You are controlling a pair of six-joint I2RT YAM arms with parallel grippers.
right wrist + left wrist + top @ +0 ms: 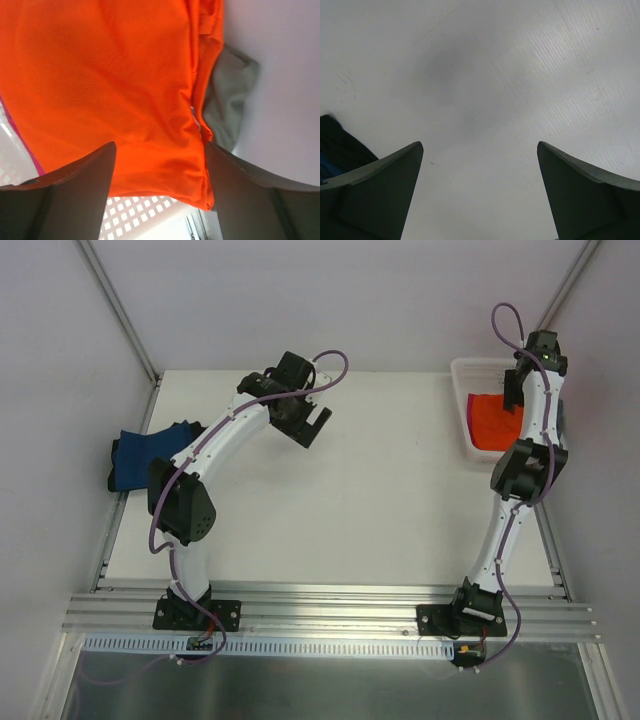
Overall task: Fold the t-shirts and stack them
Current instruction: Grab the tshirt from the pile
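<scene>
Got the navy t-shirt bunched at the left edge of the desk. Left claw spread above the desk. Far right, right claw spread too, over the orange t-shirt in the white basket, grey-olive t-shirt alongside.

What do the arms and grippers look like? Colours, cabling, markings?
The left arm and right arm: white tubular links, black joint housings, purple cable running along each. The left gripper and right gripper: two dark grey wedge fingers. No markings visible.
</scene>
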